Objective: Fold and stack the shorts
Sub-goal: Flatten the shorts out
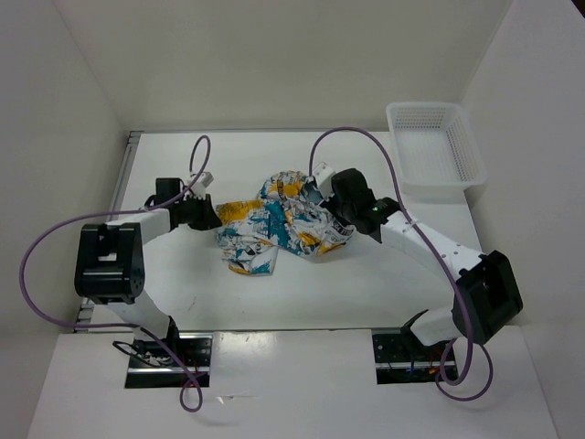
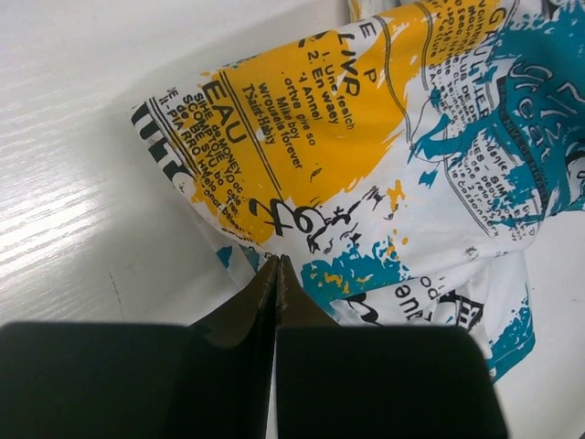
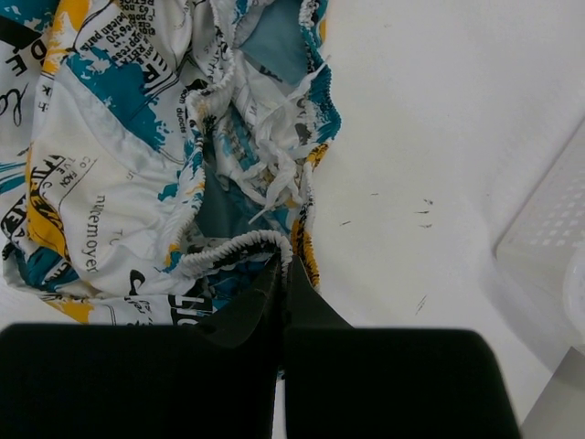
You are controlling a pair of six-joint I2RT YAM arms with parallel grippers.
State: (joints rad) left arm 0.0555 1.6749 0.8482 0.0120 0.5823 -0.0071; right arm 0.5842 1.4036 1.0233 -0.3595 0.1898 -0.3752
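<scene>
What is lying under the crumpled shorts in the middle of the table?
Around the shorts only the bare white table shows. The bunched cloth covers the spot beneath it, so whatever is there cannot be seen.

Shorts: white ground, big yellow-orange patches, teal-blue splashes, black lettering and thin black lines all over, like newspaper print.
Waistband: white gathered elastic, teal and yellow along edge; white cords beside it.
Inner side of cloth: pale grey-blue.
Basket: white, fine mesh of small holes.
Table: white, faint wood grain.
Left arm, right arm: white links, black joints.
Cables: purple.
Left gripper, right gripper: black fingers.
</scene>
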